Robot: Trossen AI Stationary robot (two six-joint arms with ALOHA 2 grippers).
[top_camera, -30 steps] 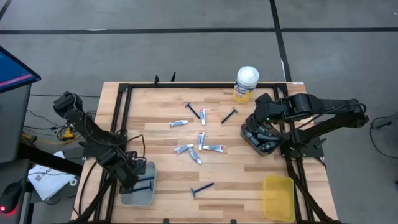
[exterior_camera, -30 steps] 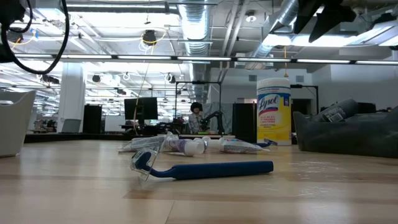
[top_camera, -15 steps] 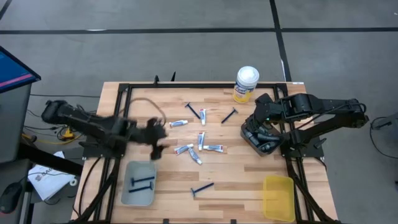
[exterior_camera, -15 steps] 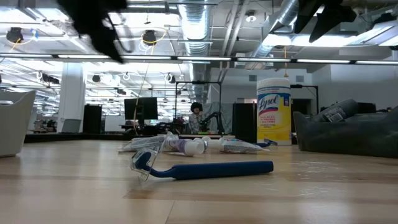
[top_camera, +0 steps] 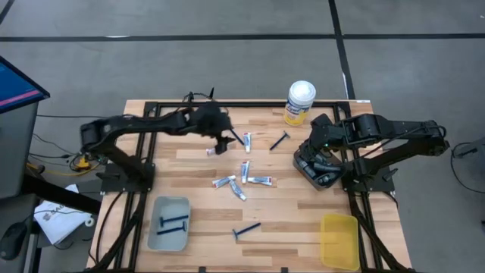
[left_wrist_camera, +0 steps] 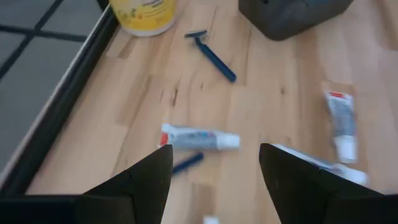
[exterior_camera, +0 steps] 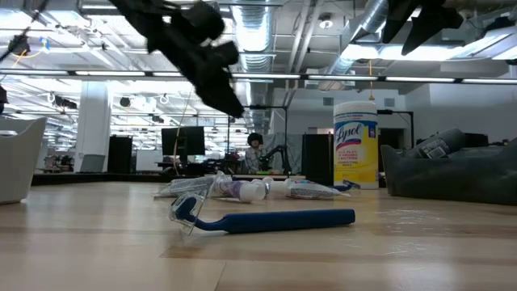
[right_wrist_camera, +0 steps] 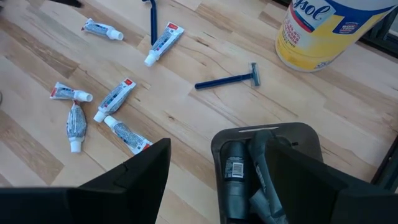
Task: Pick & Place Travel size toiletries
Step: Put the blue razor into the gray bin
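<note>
Several white tubes and dark-blue razors lie flat on the wooden table. My left gripper hangs open and empty above the far-centre group. In the left wrist view a white tube and a razor handle lie on the table below its fingers. My right gripper is open and empty above the dark tray, which holds dark grey containers. A razor lies in the grey tray at the near left.
A tall yellow canister with a white lid stands at the far right. Another razor lies between it and the tubes. A yellow tray sits at the near right corner. A black frame runs along the table's sides.
My left gripper has left the grey tray at the near left. It has risen and swung toward the far edge and the right, and now hangs over the far-centre tubes and razors. The razor stays lying in the grey tray.
</note>
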